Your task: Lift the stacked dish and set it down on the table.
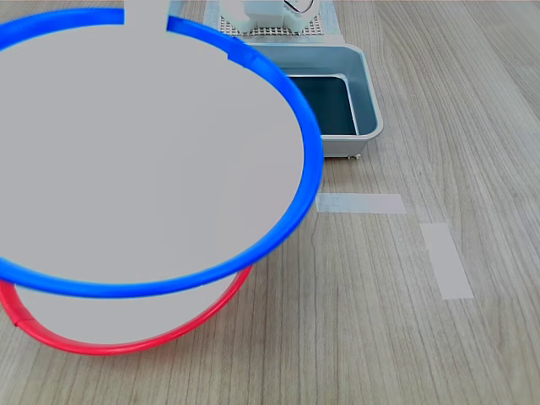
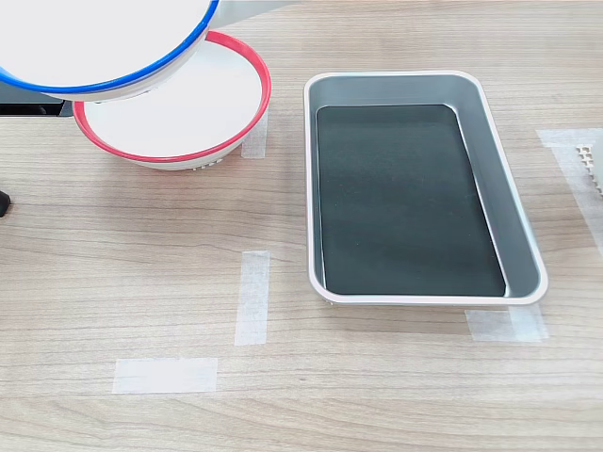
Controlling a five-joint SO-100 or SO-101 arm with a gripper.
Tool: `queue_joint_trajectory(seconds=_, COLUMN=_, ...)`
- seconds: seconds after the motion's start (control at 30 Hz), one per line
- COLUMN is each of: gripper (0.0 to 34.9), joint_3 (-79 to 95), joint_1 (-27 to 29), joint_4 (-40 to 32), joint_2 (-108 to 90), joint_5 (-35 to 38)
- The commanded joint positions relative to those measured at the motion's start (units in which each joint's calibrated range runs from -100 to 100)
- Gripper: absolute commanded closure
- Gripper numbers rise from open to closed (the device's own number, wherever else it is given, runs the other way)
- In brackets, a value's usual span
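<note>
Blue-rimmed, the stacked dish (image 1: pixel 143 160) hangs lifted and tilted above the red-rimmed dish (image 2: pixel 170 113), clear of the tabletop (image 2: pixel 141 254). The pincer itself is hidden, so I cannot tell its grip. Best carry the dish sideways to bare wood, level it, then lower gently. Being round, it has no long axis; its hollow faces upward.

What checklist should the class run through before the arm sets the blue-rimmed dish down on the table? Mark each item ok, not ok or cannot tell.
1. Blue-rimmed dish lifted off the red-rimmed dish: ok, it sits higher and tilted.
2. Gripper's hold on it: cannot tell, not in view.
3. Bare table beside the stack for landing: ok.
4. Metal tray clear of that spot: ok.
5. Red-rimmed dish resting flat: ok.
</note>
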Motion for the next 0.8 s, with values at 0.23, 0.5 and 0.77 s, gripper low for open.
queue_joint_trajectory(seconds=0.23, gripper=34.9, joint_3=3.6, joint_1=-12.4, joint_4=7.2, joint_2=-10.2, joint_5=-2.0)
queue_joint_trajectory(seconds=0.5, gripper=34.9, joint_3=6.7, joint_1=-15.7, joint_4=5.3, joint_2=-7.0, joint_5=-2.1)
queue_joint_trajectory(seconds=0.77, gripper=34.9, joint_3=8.3, joint_1=-18.0, joint_4=2.0, joint_2=-1.8, joint_5=-1.6)
